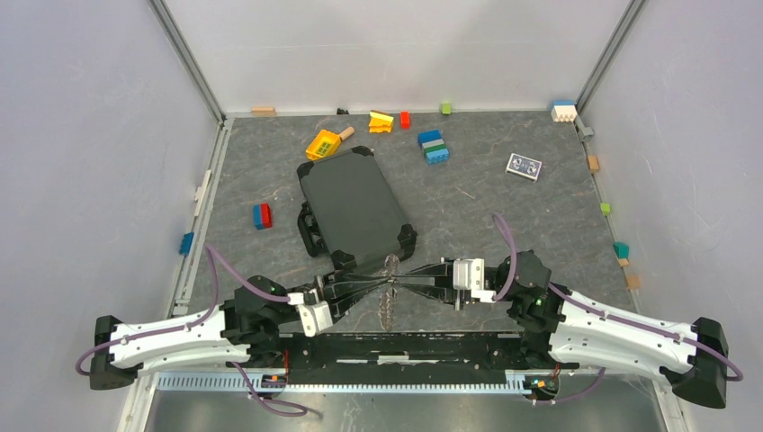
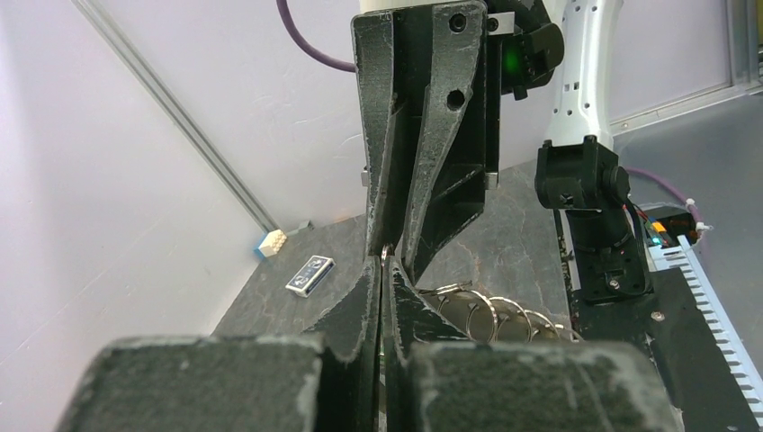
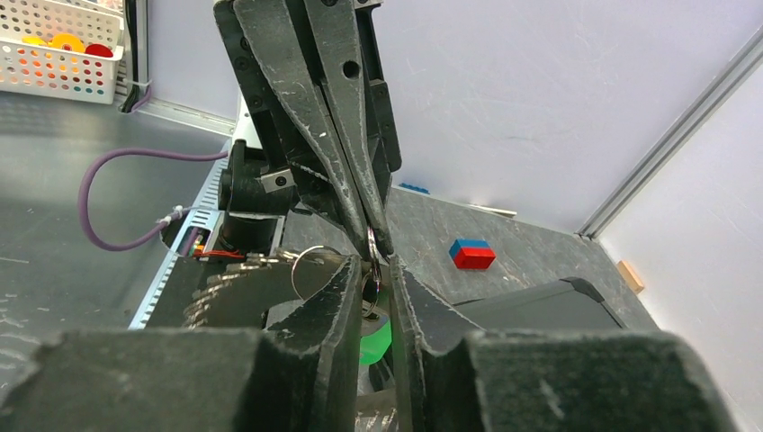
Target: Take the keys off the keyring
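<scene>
1. The left gripper [image 2: 381, 279] is clenched: its two fingers lie pressed together on the thin wire of the keyring [image 1: 389, 310], pinching it at the very tips.
2. The right gripper [image 3: 378, 274] meets it tip to tip from the opposite side. A narrow gap shows between its fingers and the ring's wire runs through that gap. I cannot tell whether the fingers press on the wire.
3. The keyring stands on edge between the two grippers, across their line, in the middle of the near part of the bench [image 1: 504, 225].
4. The keys [image 2: 490, 315] are bunched on the ring, fanned out to one side of the fingertips. In the left wrist view they show as overlapping round metal heads.
5. A small green tag [image 3: 378, 342] hangs just below the pinched spot, seen between the right gripper's fingers.
6. Just beyond the grippers lies a black case [image 1: 353, 205], flat and turned at an angle, its near corner close to the ring.
7. Farther out are a red-and-blue brick [image 1: 262, 215] left of the case, yellow toy pieces [image 1: 322, 144] behind it, a blue-and-green brick stack [image 1: 435, 147] and a small card [image 1: 524, 166] to the right.
</scene>
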{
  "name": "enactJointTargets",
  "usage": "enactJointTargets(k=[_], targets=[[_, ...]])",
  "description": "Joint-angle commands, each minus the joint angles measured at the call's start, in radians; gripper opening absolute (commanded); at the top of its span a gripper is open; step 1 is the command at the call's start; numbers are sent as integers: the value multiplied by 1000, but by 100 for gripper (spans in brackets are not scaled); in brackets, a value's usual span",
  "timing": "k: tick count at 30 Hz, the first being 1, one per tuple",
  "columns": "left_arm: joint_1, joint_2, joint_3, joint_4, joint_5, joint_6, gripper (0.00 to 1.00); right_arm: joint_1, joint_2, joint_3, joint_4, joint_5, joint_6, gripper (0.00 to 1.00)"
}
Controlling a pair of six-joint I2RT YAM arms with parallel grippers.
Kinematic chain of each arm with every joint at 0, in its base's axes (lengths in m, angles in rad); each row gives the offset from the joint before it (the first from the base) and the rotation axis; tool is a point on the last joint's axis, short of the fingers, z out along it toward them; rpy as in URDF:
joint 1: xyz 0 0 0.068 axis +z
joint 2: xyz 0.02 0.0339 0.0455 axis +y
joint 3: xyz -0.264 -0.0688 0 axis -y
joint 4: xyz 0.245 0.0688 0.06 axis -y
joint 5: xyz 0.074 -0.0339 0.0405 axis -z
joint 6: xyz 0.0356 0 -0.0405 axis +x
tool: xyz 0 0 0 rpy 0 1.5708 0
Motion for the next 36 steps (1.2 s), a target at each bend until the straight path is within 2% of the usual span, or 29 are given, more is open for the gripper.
enactJointTargets(k=[1,10,17,22,25,27,31,36], targets=[[-3,-4,19,99,27,-36,2,5,5,22,40,-6,5,21],[-2,-2,18,112,35,-35,2,5,10,12,43,0,5,20],[-3,-4,14,111,38,-42,2,5,2,11,51,0,5,0],[-3,-10,12,95,25,-42,2,5,-15,15,51,-7,4,0],[-3,-20,19,58,7,-39,4,6,-24,43,-7,2,-15,0],[-3,-29,24,36,-6,-39,13,5,-21,78,-80,14,-41,0],[-3,-49,37,-11,-26,-32,23,5,-8,160,-252,49,-99,0],[-2,-62,65,-87,-42,-24,27,5,11,242,-400,80,-152,0]])
